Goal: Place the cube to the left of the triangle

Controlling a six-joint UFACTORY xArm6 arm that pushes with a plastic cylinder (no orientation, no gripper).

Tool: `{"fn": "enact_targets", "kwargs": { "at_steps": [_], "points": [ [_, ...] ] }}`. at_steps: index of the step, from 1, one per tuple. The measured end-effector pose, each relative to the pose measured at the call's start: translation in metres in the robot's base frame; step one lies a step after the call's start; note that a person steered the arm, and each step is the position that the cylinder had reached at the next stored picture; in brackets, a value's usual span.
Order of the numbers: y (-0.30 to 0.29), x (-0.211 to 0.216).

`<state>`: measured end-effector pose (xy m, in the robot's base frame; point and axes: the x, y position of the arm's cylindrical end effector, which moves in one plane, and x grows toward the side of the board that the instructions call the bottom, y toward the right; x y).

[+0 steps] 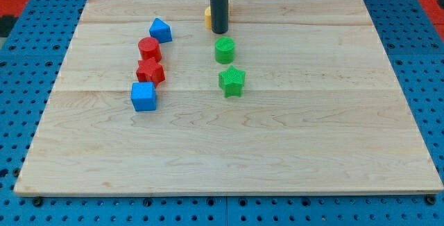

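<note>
Blue cube [143, 96] sits well down-left of my tip [219, 31], a plain rod without jaws.

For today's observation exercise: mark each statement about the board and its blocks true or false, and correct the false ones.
1. My tip touches the blue cube. False: it is beside the yellow block, near the view's top.
2. The green star lies below the green cylinder. True.
3. The blue cube lies right of the blue triangle. False: it lies below it, slightly left.
4. Two red blocks sit between the blue blocks. True.
</note>
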<state>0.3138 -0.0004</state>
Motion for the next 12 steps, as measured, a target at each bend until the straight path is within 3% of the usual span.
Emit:
{"fn": "enact_targets", "kwargs": {
  "at_steps": [1,2,3,4,6,11,12],
  "points": [
    [0.003,0.07],
    [0.007,0.09],
    [0.01,0.081],
    [-0.053,0.034],
    [-0.087,0.01],
    [-0.092,0.013],
    [-0.137,0.013]
  ]
}}
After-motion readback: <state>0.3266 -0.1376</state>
